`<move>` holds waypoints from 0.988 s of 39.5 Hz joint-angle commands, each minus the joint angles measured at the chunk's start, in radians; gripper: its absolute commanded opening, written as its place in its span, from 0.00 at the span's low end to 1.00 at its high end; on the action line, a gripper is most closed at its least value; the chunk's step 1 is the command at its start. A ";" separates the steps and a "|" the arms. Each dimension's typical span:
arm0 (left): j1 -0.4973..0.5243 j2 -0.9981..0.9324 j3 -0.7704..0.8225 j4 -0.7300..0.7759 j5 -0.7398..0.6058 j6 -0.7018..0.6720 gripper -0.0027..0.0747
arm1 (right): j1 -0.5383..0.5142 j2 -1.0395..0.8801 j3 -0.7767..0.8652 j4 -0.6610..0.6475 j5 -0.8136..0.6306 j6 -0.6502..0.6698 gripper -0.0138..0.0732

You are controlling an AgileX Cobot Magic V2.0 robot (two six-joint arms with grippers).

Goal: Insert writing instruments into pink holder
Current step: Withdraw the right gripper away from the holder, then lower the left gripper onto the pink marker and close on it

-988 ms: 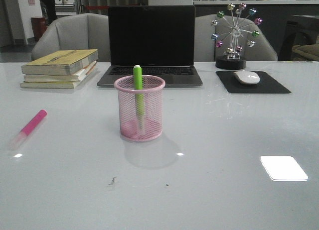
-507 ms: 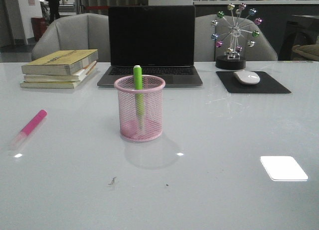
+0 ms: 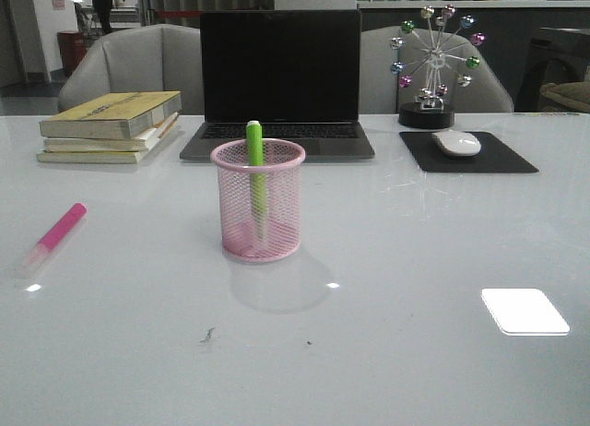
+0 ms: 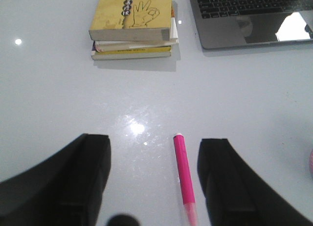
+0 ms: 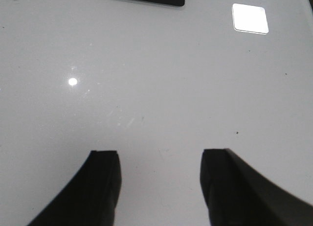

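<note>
A glossy white table (image 3: 415, 371) seen from the robot's front camera. Neither arm appears in the front view. In the left wrist view, the left gripper (image 4: 154, 179) is spread wide above the table, with the hot pink highlighter (image 4: 184, 174) lying flat between its fingers, untouched. In the right wrist view, the right gripper (image 5: 159, 187) is also spread wide, holding nothing, over bare tabletop. At the table's near left lies that pink highlighter (image 3: 53, 236), well apart from the cup. In the middle stands the pink wire-mesh pen cup (image 3: 259, 214), upright, with the green highlighter (image 3: 255, 163) standing inside and poking above its rim. Farther back: stacked books (image 3: 111, 126) at left, an open laptop (image 3: 279, 80) directly behind the cup, and a mouse (image 3: 456, 143) on a black mouse pad (image 3: 502, 159) at right.
</note>
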 commanded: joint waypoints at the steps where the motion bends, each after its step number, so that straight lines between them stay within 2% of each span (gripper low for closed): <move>1: -0.001 0.051 -0.097 -0.011 -0.006 0.001 0.63 | -0.007 -0.004 -0.027 -0.021 -0.067 -0.001 0.71; 13: -0.001 0.264 -0.306 -0.071 0.202 0.001 0.63 | -0.007 -0.004 -0.027 -0.021 -0.067 -0.001 0.71; 21: -0.001 0.380 -0.413 -0.105 0.279 0.001 0.63 | -0.007 -0.004 -0.027 -0.021 -0.067 -0.001 0.71; 39: -0.001 0.587 -0.480 -0.108 0.321 0.001 0.63 | -0.007 -0.004 -0.027 -0.021 -0.067 -0.001 0.71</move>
